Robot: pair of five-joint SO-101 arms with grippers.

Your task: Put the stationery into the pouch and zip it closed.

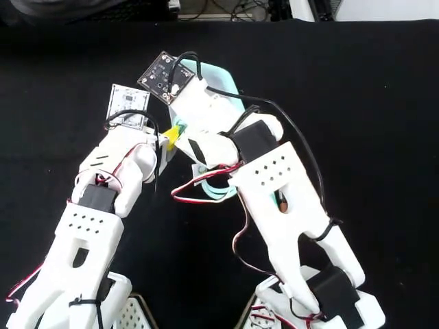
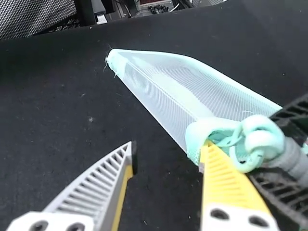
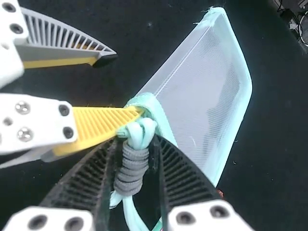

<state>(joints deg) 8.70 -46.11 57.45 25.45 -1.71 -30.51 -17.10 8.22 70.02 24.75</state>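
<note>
Mesh pouch [image 2: 192, 91], judged light and limp, is best taken at its corded end, where cord [image 3: 130, 168] is pinched by right gripper [image 3: 134, 144] while left gripper [image 2: 167, 147] is spread wide, empty.

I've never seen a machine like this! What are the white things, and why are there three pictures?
They are two robot arms, the left arm and the right arm, at a black table. One picture looks down from above. The other two come from small cameras on each arm's wrist. A mint-green mesh pouch is held up above the table. The black right tool is pinched shut on the pouch's cord. The left tool is open, its yellow finger right by the pouch's end.
</note>
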